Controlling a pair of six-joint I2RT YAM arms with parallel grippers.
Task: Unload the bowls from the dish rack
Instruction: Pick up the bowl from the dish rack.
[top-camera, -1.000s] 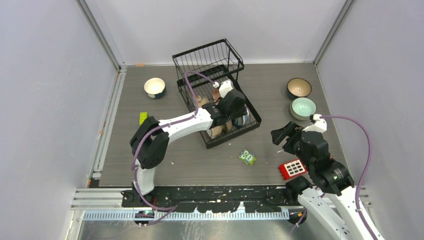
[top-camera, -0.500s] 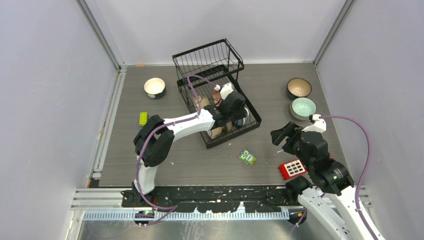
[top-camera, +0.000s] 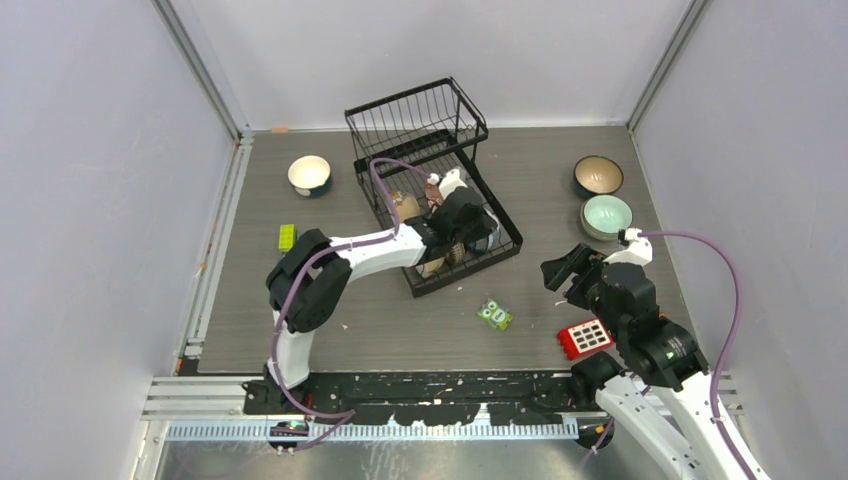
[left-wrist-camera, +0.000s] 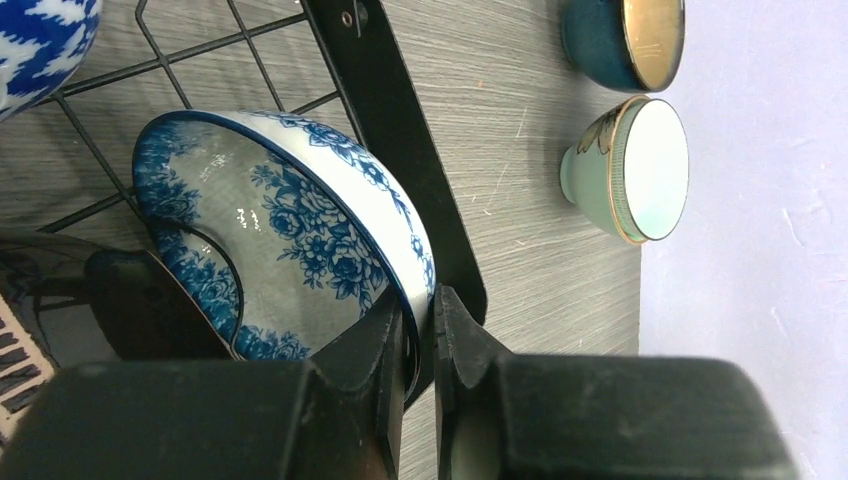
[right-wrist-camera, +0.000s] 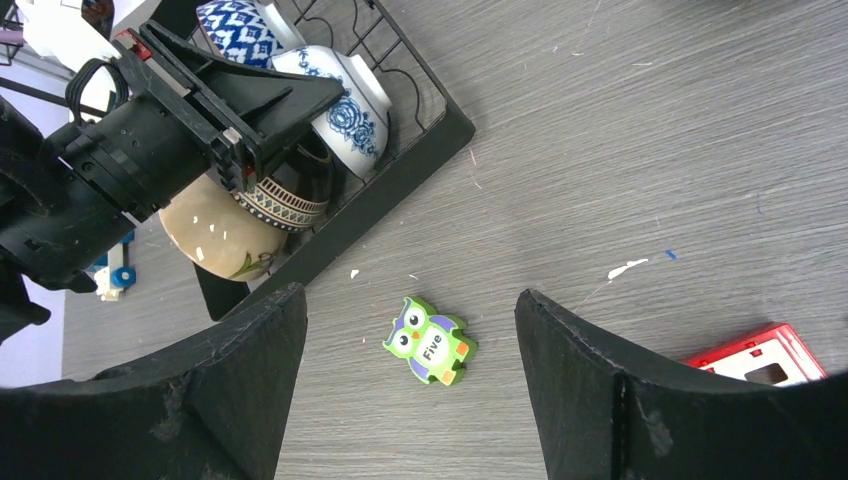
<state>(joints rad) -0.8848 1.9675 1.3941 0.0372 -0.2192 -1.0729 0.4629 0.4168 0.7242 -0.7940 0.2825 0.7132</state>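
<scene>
The black wire dish rack (top-camera: 420, 125) stands at the back centre of the table. My left gripper (left-wrist-camera: 420, 330) reaches into its lower tray and is shut on the rim of a blue floral bowl (left-wrist-camera: 300, 230), one finger inside the rim and one outside. That bowl (right-wrist-camera: 345, 110) leans against the rack's right side. Beside it in the tray are a blue zigzag bowl (right-wrist-camera: 235, 30), a brown patterned bowl (right-wrist-camera: 290, 200) and a cream bowl (right-wrist-camera: 215, 235). My right gripper (right-wrist-camera: 410, 298) hangs open above the table, nothing between its fingers.
A mint bowl (top-camera: 607, 215) and a dark teal bowl (top-camera: 598, 175) sit at the right, and a cream-and-dark bowl (top-camera: 309, 174) at the left. A green owl piece (top-camera: 494, 314), a red block (top-camera: 585, 338) and a green block (top-camera: 287, 236) lie on the table.
My left gripper's jaws have closed onto the blue floral bowl's rim, and the arm has dipped a little. The right arm has not moved.
</scene>
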